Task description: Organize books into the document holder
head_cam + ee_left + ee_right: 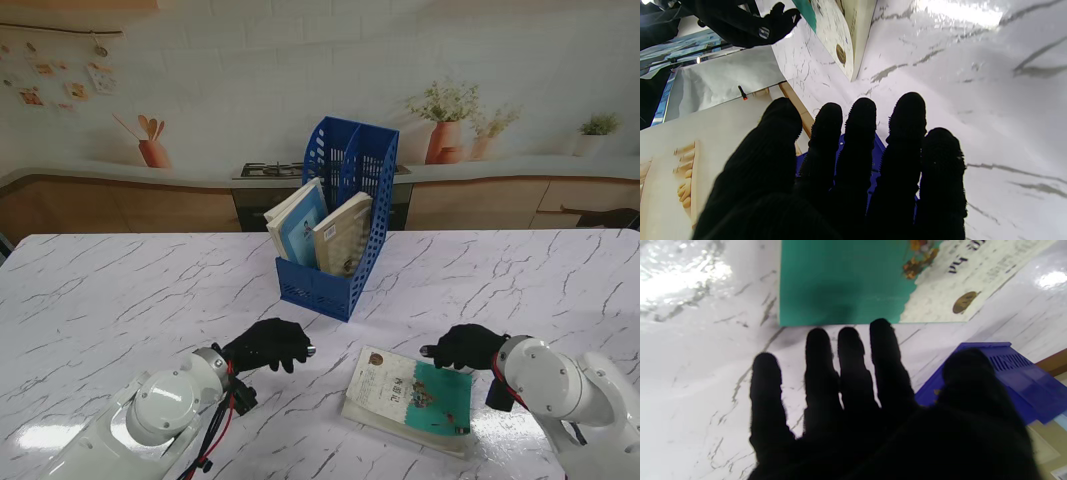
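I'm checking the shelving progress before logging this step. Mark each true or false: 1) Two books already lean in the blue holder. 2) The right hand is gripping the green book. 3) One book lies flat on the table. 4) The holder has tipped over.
1) True: two books lean in the blue holder.
2) False: the right hand is open beside the green book, holding nothing.
3) True.
4) False: it stands upright.
The left hand is also empty.
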Motion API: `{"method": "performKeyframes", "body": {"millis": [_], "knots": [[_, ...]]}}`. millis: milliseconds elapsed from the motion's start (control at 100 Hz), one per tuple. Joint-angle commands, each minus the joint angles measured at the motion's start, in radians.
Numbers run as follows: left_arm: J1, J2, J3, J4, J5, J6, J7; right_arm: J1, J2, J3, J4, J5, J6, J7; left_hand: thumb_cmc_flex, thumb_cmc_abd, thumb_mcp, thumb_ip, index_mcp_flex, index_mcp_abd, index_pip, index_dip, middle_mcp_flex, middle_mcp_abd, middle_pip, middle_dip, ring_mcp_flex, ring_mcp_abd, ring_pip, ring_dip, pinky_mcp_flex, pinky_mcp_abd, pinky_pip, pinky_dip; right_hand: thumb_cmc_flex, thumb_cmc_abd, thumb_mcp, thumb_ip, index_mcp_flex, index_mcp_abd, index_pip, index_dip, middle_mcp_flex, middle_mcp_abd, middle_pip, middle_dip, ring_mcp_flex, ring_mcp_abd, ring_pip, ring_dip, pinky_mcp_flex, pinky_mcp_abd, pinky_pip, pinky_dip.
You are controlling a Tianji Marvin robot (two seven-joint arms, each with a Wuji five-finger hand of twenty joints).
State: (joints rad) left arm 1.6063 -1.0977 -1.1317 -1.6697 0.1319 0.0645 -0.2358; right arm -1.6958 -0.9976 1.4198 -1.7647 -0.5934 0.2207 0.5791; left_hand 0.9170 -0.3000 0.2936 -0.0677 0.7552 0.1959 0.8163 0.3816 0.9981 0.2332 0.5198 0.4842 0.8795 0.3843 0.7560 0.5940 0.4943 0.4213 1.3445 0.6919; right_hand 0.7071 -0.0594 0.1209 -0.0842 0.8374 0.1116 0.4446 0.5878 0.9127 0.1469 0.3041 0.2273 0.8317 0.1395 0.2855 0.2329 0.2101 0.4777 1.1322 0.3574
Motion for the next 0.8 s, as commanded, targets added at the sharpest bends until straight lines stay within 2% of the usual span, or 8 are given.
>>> {"method": "performKeyframes", "body": {"millis": [0,200,270,400,560,600,710,790], "knots": [[0.013,0.0,0.014,-0.002,-0.031,-0.026,-0.015,0.001,0.003,-0.014,0.022,0.005,-0.002,0.03,0.024,0.029,-0.033,0.008,0.025,-0.032,0.019,-0.017,0.03,0.001,0.021,0.001,0.033,0.018,0.035,-0.001,0.017,-0.025,0.079,0.021,0.016,0.027,-0.023,0.048,-0.012,-0.016,-0.01,0.005,-0.006,0.0,0.007,0.012,0.004,0.006,-0.003,0.018,-0.006,-0.145,-0.004,0.002],[-0.005,0.006,0.035,0.018,-0.055,-0.046,-0.049,-0.003,0.011,-0.02,0.031,0.021,-0.007,0.069,0.027,0.038,-0.035,0.012,0.048,-0.021,0.024,-0.036,0.054,0.013,0.016,-0.015,0.066,0.018,0.062,-0.007,0.055,-0.033,0.105,0.016,0.018,0.029,-0.032,0.049,0.025,-0.029,0.012,0.021,0.049,-0.012,0.046,0.041,0.066,0.006,0.043,0.054,0.03,-0.132,0.051,0.027],[-0.02,0.007,0.048,0.032,-0.071,-0.053,-0.066,-0.01,0.01,-0.02,0.025,0.02,-0.013,0.065,0.02,0.05,-0.019,0.014,0.074,0.007,0.018,-0.046,0.082,0.033,0.022,-0.034,0.126,0.02,0.128,-0.007,0.145,-0.049,0.198,0.015,0.018,0.028,-0.033,0.049,0.029,-0.033,0.014,0.023,0.056,-0.012,0.047,0.045,0.071,0.007,0.049,0.06,0.03,-0.128,0.057,0.031],[-0.043,0.017,0.068,0.047,-0.095,-0.058,-0.12,-0.019,0.008,-0.018,0.009,0.025,-0.017,0.058,-0.01,0.088,0.023,0.018,0.12,0.05,0.009,-0.047,0.128,0.061,0.044,-0.064,0.233,0.006,0.213,-0.031,0.315,-0.091,0.338,-0.068,0.021,0.028,-0.036,0.049,0.045,-0.032,0.023,0.028,0.077,-0.007,0.051,0.056,0.094,0.017,0.069,0.077,0.051,-0.123,0.088,0.047],[-0.057,0.026,0.082,0.055,-0.138,-0.052,-0.179,-0.031,0.007,-0.013,-0.012,0.031,-0.026,0.052,-0.012,0.124,0.011,0.031,0.13,0.089,-0.022,-0.038,0.126,0.101,0.051,-0.088,0.28,0.002,0.229,-0.069,0.409,-0.124,0.363,-0.172,0.024,0.032,-0.04,0.05,0.091,-0.028,0.049,0.037,0.135,0.003,0.072,0.075,0.149,0.029,0.119,0.11,0.103,-0.112,0.149,0.085],[-0.057,0.028,0.083,0.053,-0.143,-0.054,-0.187,-0.032,0.007,-0.013,-0.015,0.031,-0.028,0.053,-0.013,0.124,0.009,0.031,0.122,0.079,-0.027,-0.036,0.123,0.085,0.055,-0.091,0.298,-0.027,0.225,-0.085,0.431,-0.152,0.356,-0.199,0.025,0.032,-0.041,0.05,0.106,-0.027,0.057,0.039,0.152,0.006,0.078,0.079,0.166,0.032,0.131,0.115,0.118,-0.109,0.161,0.092],[-0.047,0.026,0.08,0.039,-0.139,-0.051,-0.175,-0.032,0.01,-0.014,-0.017,0.044,-0.033,0.068,-0.005,0.114,-0.015,0.026,0.074,0.04,-0.022,-0.029,0.093,0.048,0.094,-0.049,0.26,-0.022,0.204,-0.099,0.391,-0.143,0.326,-0.238,0.027,0.036,-0.043,0.05,0.135,-0.023,0.072,0.041,0.188,0.013,0.086,0.083,0.198,0.039,0.149,0.121,0.151,-0.106,0.185,0.105],[-0.047,0.032,0.077,0.026,-0.128,-0.035,-0.189,-0.03,0.014,-0.015,-0.017,0.062,-0.039,0.086,0.005,0.135,-0.05,0.032,0.057,0.032,-0.029,-0.029,0.084,0.031,0.087,-0.022,0.219,-0.017,0.19,-0.086,0.332,-0.12,0.307,-0.211,0.027,0.039,-0.044,0.05,0.143,-0.025,0.078,0.041,0.199,0.012,0.088,0.084,0.205,0.037,0.155,0.122,0.157,-0.106,0.192,0.109]]}}
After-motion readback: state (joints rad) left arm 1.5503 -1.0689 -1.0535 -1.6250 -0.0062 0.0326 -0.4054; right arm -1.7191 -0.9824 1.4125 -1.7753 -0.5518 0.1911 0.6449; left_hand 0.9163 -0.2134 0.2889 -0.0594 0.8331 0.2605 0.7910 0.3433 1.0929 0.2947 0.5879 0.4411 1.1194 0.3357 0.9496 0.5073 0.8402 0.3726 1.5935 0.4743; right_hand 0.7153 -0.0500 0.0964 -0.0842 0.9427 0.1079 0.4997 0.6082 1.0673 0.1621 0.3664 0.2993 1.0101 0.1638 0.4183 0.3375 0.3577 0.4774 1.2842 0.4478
